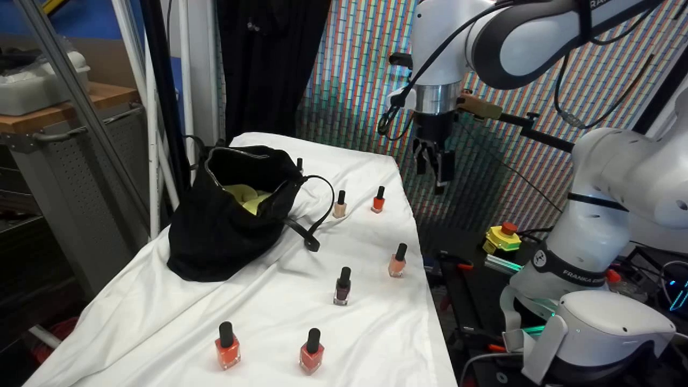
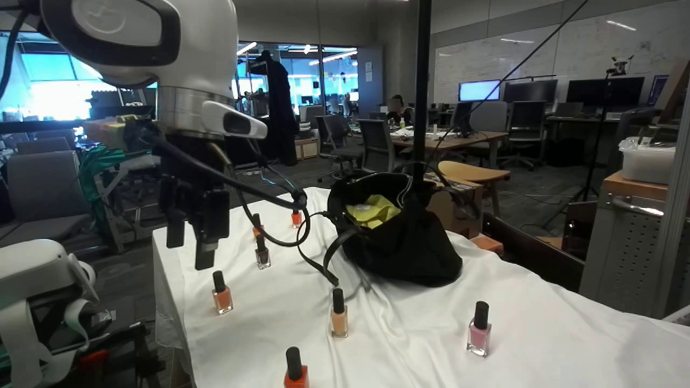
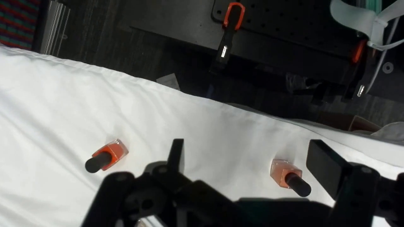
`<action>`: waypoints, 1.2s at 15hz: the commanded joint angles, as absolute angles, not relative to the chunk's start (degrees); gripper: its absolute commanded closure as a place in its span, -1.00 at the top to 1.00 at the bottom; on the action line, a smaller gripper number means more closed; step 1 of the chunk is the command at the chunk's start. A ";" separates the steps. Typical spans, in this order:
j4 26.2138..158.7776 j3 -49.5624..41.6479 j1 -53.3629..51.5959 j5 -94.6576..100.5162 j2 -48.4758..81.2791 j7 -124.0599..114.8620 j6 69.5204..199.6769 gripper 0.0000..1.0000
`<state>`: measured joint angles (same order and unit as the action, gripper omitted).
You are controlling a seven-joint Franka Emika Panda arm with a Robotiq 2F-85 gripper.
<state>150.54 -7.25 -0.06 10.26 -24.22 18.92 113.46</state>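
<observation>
Pincer (image 3: 247, 154) hangs empty above white-draped table (image 1: 387, 333), fingers wide

Fingers pointing down, set far apart, nothing in the grasp; clear of the tabletop in both exterior views. Wrist view: peach bottle (image 3: 284, 172) (looks like nail polish) shows in the gap between the fingers, closer to one of them, but stands lower down on the table, apart from the pincer. Red bottle (image 3: 114, 153) shows outside the opposite finger. Both upright, black caps on.

More capped bottles, all upright: nude bottle (image 2: 339, 321) near the red bottle, toward the bag; dark bottle (image 1: 342, 293) near the peach bottle; orange-red bottle (image 1: 228, 353) and coral bottle (image 1: 312, 357) near each other at one end of the table. Pink bottle (image 2: 478, 337) stands past the bag; in an exterior view little more than its cap (image 1: 299, 163) shows.

Black bag (image 1: 220, 242) sits on the table, mouth gaping, yellow cloth (image 2: 374, 210) inside, strap (image 1: 311, 243) trailing onto the drape.

White arm (image 1: 596, 231) is mounted beside the table; yellow box (image 1: 501, 243) with red button near its base. Orange-and-black clamp (image 3: 233, 20) on the dark surface, wrist view.
</observation>
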 commanded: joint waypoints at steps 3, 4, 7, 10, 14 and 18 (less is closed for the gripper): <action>152.26 -4.86 -2.25 8.33 -21.15 19.98 117.45 1.00; 152.51 -4.62 -2.52 7.95 -20.81 19.98 118.08 1.00; 154.27 -4.47 -3.06 6.47 -19.71 20.08 123.46 1.00; 155.24 -4.73 -3.51 4.37 -17.83 21.30 127.51 1.00; 156.27 -4.42 -4.57 -0.40 -15.61 23.02 131.43 1.00; 156.00 -3.72 -5.90 -3.99 -13.18 24.44 132.98 1.00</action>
<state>155.87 -4.43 -5.02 -1.01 -14.65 22.59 130.68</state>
